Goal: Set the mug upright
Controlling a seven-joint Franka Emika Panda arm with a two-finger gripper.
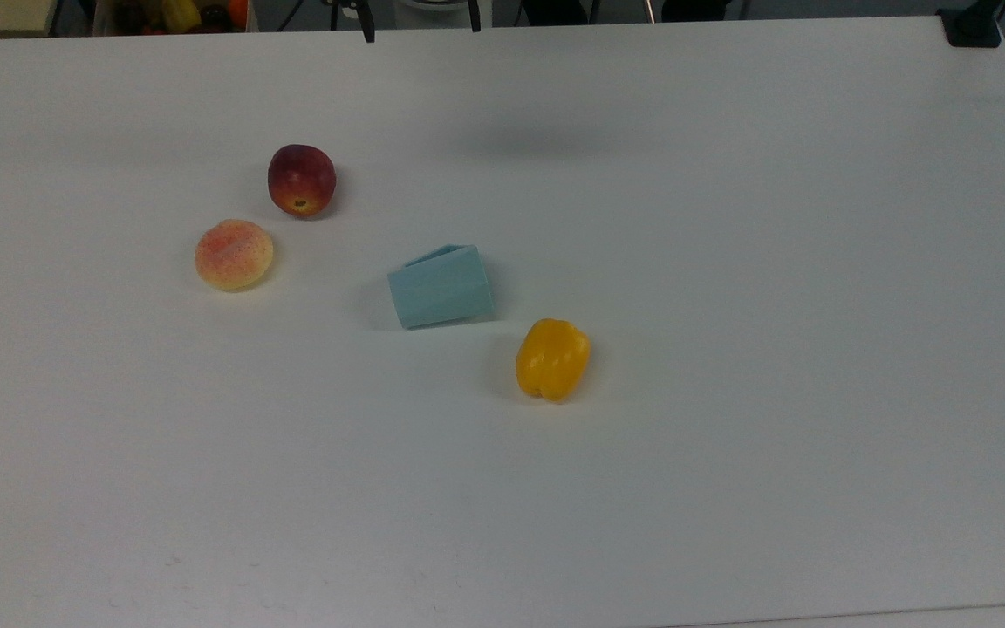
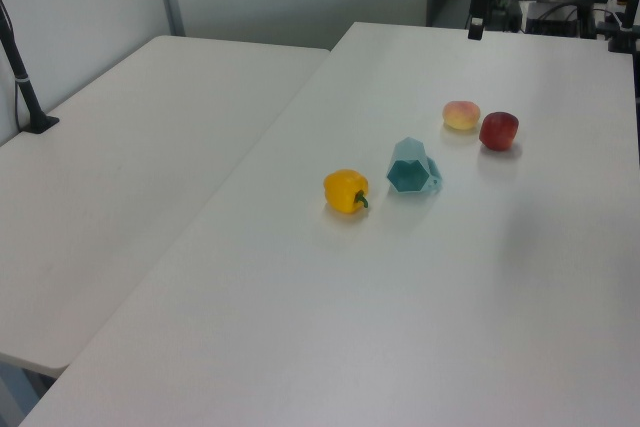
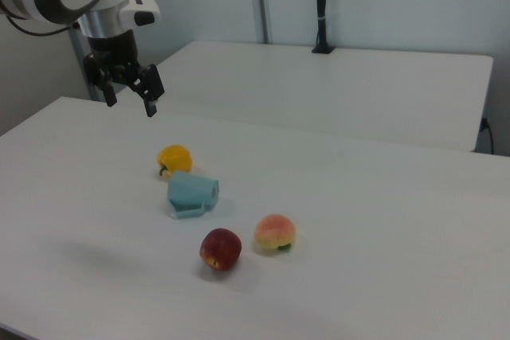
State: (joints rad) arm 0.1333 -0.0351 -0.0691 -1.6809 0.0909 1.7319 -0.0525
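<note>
The mug (image 1: 441,286) lies on its side near the middle of the white table (image 1: 729,262), its wider hexagonal mouth turned toward the top view's right; in the left view (image 2: 412,169) the open mouth faces the camera and the inside looks dark and bare, with nothing in it that can be made out. Its small handle lies along the side toward the table's far edge in the top view. A yellow pepper (image 1: 552,358) rests near the mug, on the side toward the top view's near edge and right, apart from it. On the other side, well apart from the mug, a dark red apple (image 1: 302,180) and a pale peach (image 1: 234,255) sit near each other without touching. In the right view the gripper (image 3: 127,94) hangs high above the table's far left corner, fingers spread and holding nothing, clear of every object. At the far left corner in the top view a bin (image 1: 173,15) of coloured items is cut off by the frame, its contents too blurred to name
</note>
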